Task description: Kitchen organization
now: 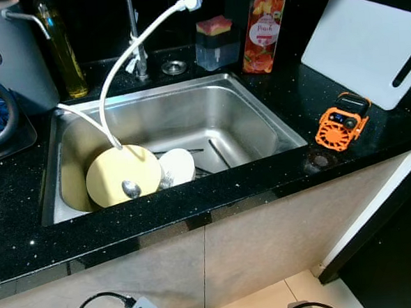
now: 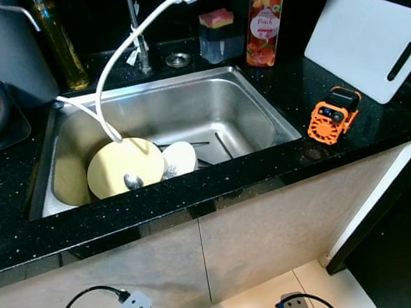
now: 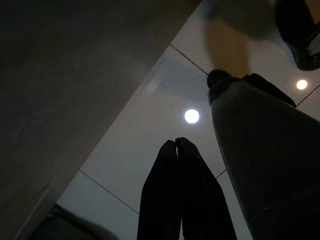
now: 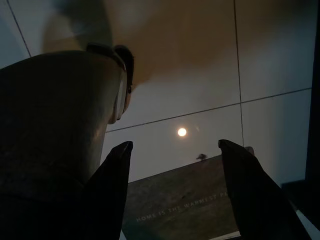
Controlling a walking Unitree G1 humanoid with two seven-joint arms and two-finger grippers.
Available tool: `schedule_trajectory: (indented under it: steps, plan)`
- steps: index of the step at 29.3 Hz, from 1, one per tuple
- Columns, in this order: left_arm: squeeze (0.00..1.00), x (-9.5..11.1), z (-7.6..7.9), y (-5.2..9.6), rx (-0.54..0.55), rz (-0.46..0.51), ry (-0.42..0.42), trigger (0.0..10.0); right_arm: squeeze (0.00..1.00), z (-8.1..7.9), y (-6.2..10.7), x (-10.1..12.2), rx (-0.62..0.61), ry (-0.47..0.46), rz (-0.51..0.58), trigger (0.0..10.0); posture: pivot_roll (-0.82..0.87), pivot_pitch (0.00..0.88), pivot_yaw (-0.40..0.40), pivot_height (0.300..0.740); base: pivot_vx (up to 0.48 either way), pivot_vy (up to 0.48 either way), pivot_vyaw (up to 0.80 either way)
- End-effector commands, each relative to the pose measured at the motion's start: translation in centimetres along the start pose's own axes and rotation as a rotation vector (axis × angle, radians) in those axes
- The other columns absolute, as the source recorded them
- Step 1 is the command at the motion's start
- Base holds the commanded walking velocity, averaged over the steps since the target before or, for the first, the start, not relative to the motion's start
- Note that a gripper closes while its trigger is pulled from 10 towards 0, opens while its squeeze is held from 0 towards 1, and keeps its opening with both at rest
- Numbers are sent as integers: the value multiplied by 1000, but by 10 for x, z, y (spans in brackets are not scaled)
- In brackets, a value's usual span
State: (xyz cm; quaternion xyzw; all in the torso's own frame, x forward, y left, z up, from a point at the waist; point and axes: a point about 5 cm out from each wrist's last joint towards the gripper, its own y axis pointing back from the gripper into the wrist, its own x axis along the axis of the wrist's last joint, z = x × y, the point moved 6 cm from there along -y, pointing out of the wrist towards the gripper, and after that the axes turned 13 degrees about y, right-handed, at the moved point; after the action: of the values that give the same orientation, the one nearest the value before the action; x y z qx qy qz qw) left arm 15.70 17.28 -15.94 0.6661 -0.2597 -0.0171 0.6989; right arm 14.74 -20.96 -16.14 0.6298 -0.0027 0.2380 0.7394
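Plate (image 1: 123, 174), spoon (image 1: 131, 189), steel sink (image 1: 209, 101)

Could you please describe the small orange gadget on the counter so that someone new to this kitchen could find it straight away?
Start at the steel sink set in the black speckled counter, then move along the counter to the sink's right. There, between the sink and the white cutting board leaning at the back, sits the orange gadget. It is the one bright orange, black-trimmed item with a grille-like front.
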Motion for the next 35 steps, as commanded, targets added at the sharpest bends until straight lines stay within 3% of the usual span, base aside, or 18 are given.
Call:
schedule_trajectory:
  steps: [1,18,26,35]
  plan:
    - [0,-51,19,2,-37,-158,23,10000,0,-6,0,-1,20,4,-8,10000,43,11,-17,740,-334,0,0]
    - [0,-49,19,2,-32,-150,39,10000,0,-4,0,1,14,13,3,10000,46,3,-25,740,-349,0,0]
    - [0,-48,19,2,-25,-143,53,10000,0,-10,0,4,61,-37,29,10000,43,6,-23,740,-203,0,0]
    - [0,-48,18,1,-9,-133,77,10000,0,-11,0,4,80,15,25,10000,44,5,-28,740,0,0,703]
